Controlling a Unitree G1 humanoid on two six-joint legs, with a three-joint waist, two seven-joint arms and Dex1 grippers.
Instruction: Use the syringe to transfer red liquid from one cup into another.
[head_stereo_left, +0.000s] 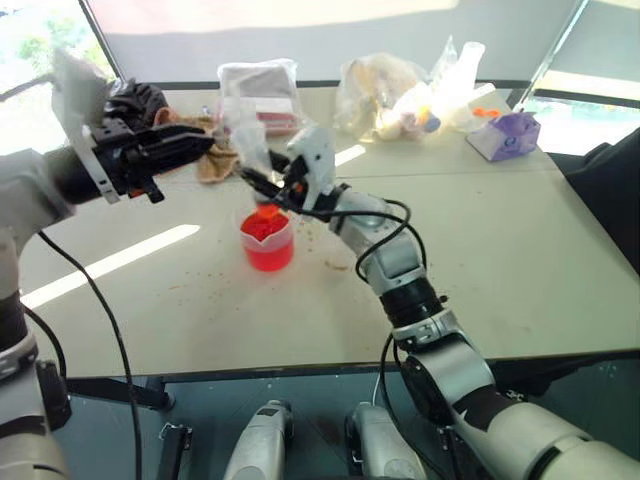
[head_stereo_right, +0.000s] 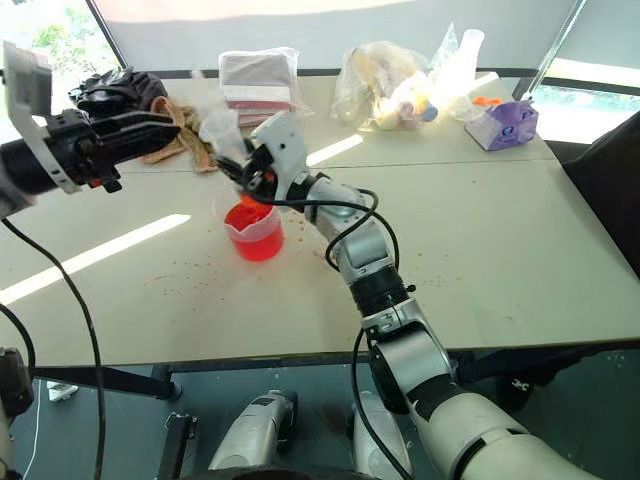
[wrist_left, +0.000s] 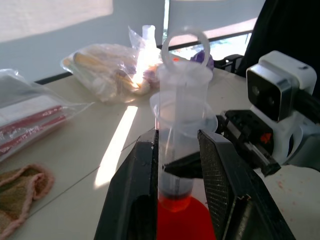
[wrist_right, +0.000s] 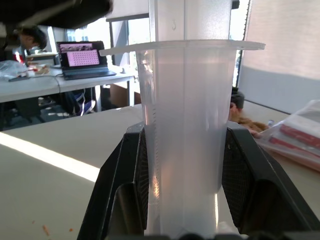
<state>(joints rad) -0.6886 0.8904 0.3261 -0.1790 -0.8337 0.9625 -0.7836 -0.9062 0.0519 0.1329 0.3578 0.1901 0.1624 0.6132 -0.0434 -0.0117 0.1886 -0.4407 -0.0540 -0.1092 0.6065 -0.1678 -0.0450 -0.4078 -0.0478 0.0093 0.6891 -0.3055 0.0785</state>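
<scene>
Right gripper (head_stereo_right: 243, 170) is clamped on the barrel of the large clear plastic syringe (head_stereo_right: 225, 132), holding it tilted with the nozzle down at the clear spouted plastic beaker (head_stereo_right: 254, 232). Bright red liquid (head_stereo_right: 259, 243) fills the beaker's lower part; it stands on the pale table (head_stereo_right: 480, 240). Left gripper (head_stereo_right: 160, 133) has its fingers spread, level, just beside the syringe's plunger end, not gripping it. Red specks dot the table around the beaker.
</scene>
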